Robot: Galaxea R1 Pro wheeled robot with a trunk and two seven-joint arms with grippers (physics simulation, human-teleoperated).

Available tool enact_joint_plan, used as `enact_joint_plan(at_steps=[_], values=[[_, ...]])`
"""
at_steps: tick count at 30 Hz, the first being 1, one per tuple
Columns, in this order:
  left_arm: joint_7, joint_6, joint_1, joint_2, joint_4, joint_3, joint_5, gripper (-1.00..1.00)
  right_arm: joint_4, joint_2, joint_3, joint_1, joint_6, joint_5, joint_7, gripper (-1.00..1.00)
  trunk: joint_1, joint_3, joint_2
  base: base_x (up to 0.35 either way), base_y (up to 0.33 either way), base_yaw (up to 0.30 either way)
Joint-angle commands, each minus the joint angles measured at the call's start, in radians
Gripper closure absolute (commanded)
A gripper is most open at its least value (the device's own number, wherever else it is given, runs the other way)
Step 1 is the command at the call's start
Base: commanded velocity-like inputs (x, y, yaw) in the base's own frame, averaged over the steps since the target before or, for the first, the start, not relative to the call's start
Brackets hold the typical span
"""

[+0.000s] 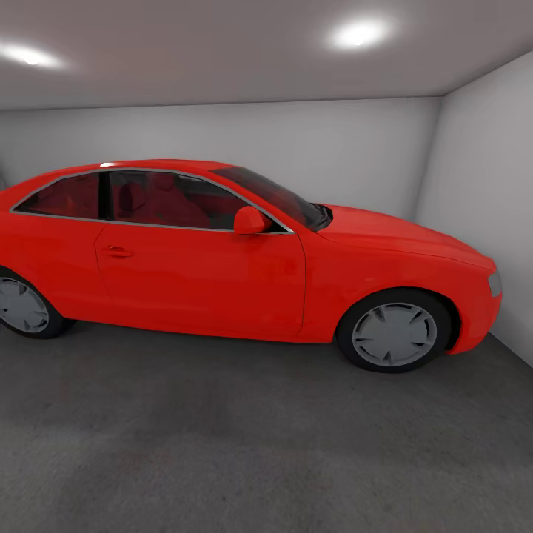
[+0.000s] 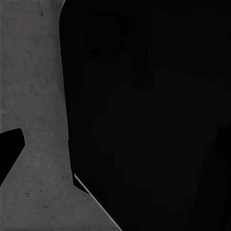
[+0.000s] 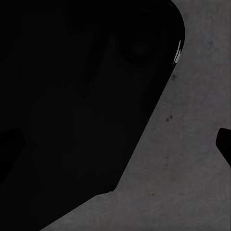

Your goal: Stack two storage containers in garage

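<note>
I am in the garage, facing its white-grey back wall (image 1: 222,133). The dark grey concrete floor (image 1: 266,444) stretches bare in front of me. The two storage containers and the living room are out of view. In the left wrist view, my left gripper (image 2: 115,144) hangs over the concrete floor (image 2: 33,96) beside a black part of my own body (image 2: 144,115), and one black fingertip (image 2: 10,149) shows at the frame's edge. My right gripper (image 3: 115,144) hangs the same way, with a fingertip (image 3: 225,144) over the floor (image 3: 192,168). Both are open with nothing between the fingers.
A red coupe car (image 1: 222,259) stands side-on across the garage, its nose near the right wall (image 1: 488,185). Its front wheel (image 1: 394,333) and rear wheel (image 1: 22,305) rest on the concrete. Open floor lies between me and the car.
</note>
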Motion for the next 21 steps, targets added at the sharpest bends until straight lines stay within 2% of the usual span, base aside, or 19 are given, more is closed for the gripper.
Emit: enact_joint_plan(at_steps=[1,21], values=[[0.000,0.000,0.000,0.000,0.000,0.000,0.000,-1.00,0.000,0.000,0.004,0.000,0.000,0.000,0.000,-1.00,0.000,-0.001,0.000,0.000,0.000,0.000],[0.000,0.000,0.000,0.000,0.000,0.000,0.000,-1.00,0.000,0.000,0.004,0.000,0.000,0.000,0.000,-1.00,0.000,-0.001,0.000,0.000,0.000,0.000]])
